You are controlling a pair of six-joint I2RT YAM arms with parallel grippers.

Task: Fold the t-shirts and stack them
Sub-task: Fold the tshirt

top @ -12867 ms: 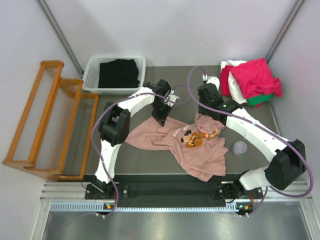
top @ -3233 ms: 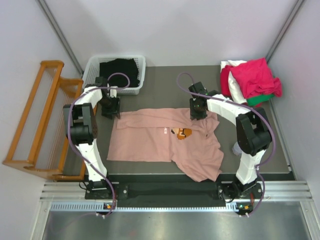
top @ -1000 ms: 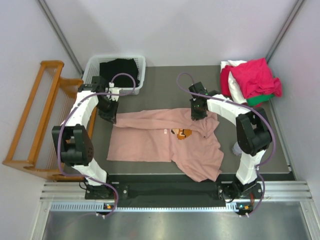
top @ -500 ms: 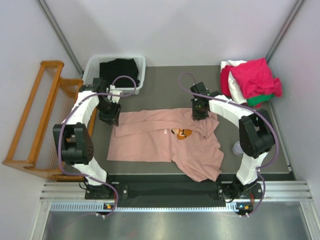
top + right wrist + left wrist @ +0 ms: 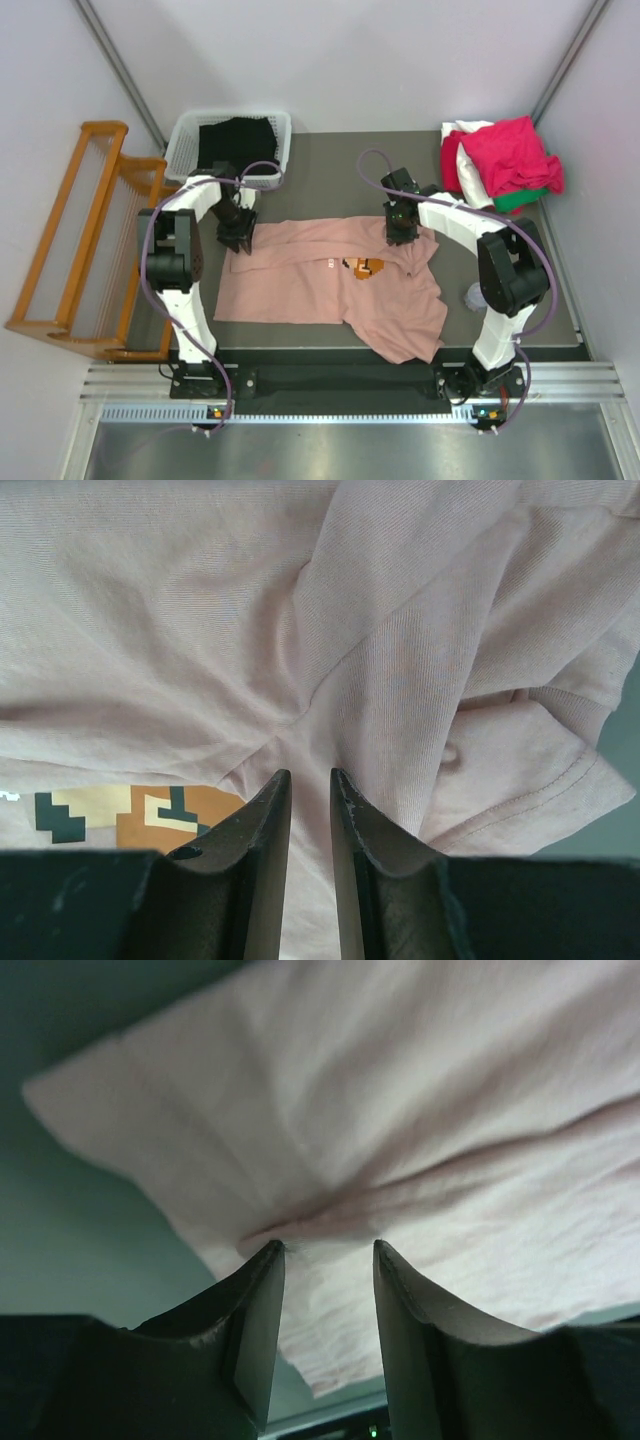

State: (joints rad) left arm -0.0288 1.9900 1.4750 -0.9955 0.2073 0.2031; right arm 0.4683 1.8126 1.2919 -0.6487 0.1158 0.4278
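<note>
The right jaws are pinching the dusty-pink t-shirt (image 5: 300, 290) while the left jaws are hanging parted over its edge, probably needing a deep bite.

Pink shirt (image 5: 340, 290): plain dusty pink ahead of the black left gripper (image 5: 328, 1250). Print (image 5: 130, 815) beside the black right gripper (image 5: 308, 780): blocky pixels in orange-brown, tan and dark teal, possibly navy. Pile beyond the right gripper: crimson shirt (image 5: 510, 150), white shirt (image 5: 462, 135), green shirt (image 5: 520, 200). Beyond the left gripper: white basket (image 5: 185, 150), black cloth (image 5: 235, 145). Rack (image 5: 90, 240) orange wood. Table (image 5: 330, 170) dark grey.
</note>
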